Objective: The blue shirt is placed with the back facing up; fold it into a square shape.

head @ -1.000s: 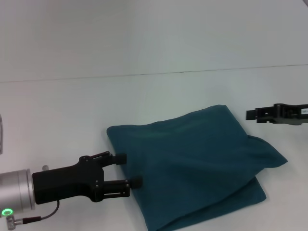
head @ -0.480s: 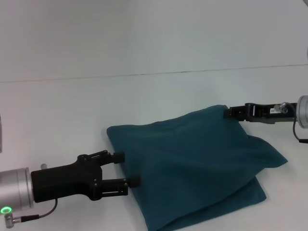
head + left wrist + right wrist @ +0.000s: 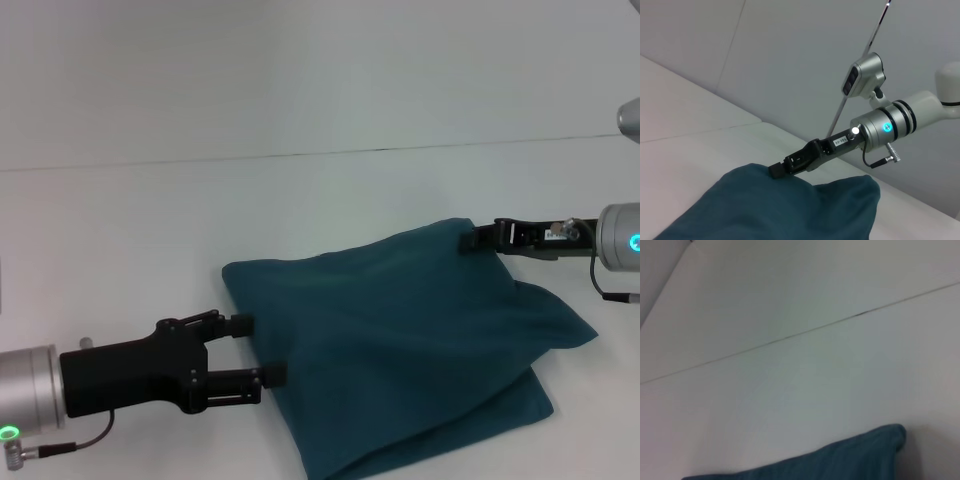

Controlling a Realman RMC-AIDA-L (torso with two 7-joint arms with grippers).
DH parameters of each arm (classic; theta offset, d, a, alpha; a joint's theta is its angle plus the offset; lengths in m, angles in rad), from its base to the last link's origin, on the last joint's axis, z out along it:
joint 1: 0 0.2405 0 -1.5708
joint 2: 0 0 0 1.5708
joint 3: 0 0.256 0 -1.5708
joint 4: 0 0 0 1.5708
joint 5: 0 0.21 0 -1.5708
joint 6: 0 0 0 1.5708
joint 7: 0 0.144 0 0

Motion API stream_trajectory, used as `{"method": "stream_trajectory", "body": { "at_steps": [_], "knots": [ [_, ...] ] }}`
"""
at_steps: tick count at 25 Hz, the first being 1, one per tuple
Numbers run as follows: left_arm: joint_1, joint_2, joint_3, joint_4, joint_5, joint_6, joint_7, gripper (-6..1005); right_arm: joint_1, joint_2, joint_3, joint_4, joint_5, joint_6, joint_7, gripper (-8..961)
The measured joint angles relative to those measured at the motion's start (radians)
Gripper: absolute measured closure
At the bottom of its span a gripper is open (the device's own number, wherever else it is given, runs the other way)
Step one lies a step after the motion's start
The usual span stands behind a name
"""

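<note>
The blue shirt (image 3: 400,340) lies folded into a rough, puffy square on the white table (image 3: 140,230). My left gripper (image 3: 258,349) is open and empty. Its two fingers are held well above the table, over the shirt's left edge. My right gripper (image 3: 468,240) reaches in from the right, its tip at the shirt's far right corner. The left wrist view shows the shirt (image 3: 790,210) with the right gripper (image 3: 776,170) at that raised corner. The right wrist view shows only the shirt's far edge (image 3: 850,457).
A thin seam (image 3: 320,153) runs across the table behind the shirt. The table is white and bare to the far side and left of the shirt. A lower layer of fabric (image 3: 520,400) sticks out at the near right.
My right gripper has moved left from off the shirt to its far right corner. My left gripper has drawn back slightly to the left. The shirt's shape is unchanged.
</note>
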Motion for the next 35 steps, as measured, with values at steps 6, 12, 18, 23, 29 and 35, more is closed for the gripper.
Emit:
{"method": "stream_trajectory", "body": {
  "at_steps": [6, 12, 18, 23, 29, 35],
  "knots": [
    [-0.002, 0.001, 0.0, 0.0, 0.0, 0.0, 0.0, 92, -0.009, -0.002, 0.004, -0.004, 0.077, -0.02, -0.081, 837],
    [-0.005, 0.001, -0.001, -0.002, 0.0, -0.002, -0.001, 92, -0.012, -0.005, 0.008, -0.01, 0.155, -0.047, -0.177, 895],
    [-0.004, 0.0, -0.001, -0.005, -0.002, -0.001, -0.002, 92, 0.005, -0.009, 0.003, -0.032, 0.197, -0.042, -0.228, 943],
    [-0.005, 0.0, -0.001, -0.006, -0.002, 0.0, -0.002, 92, 0.024, 0.0, -0.008, -0.042, 0.192, 0.001, -0.244, 942],
    [-0.005, -0.001, -0.001, -0.006, -0.001, 0.001, -0.009, 92, 0.021, 0.014, -0.065, -0.037, 0.189, 0.07, -0.25, 942],
    [-0.004, -0.002, -0.001, -0.006, 0.0, 0.001, -0.014, 93, 0.003, 0.034, -0.078, -0.031, 0.188, 0.197, -0.255, 935]
  ]
}}
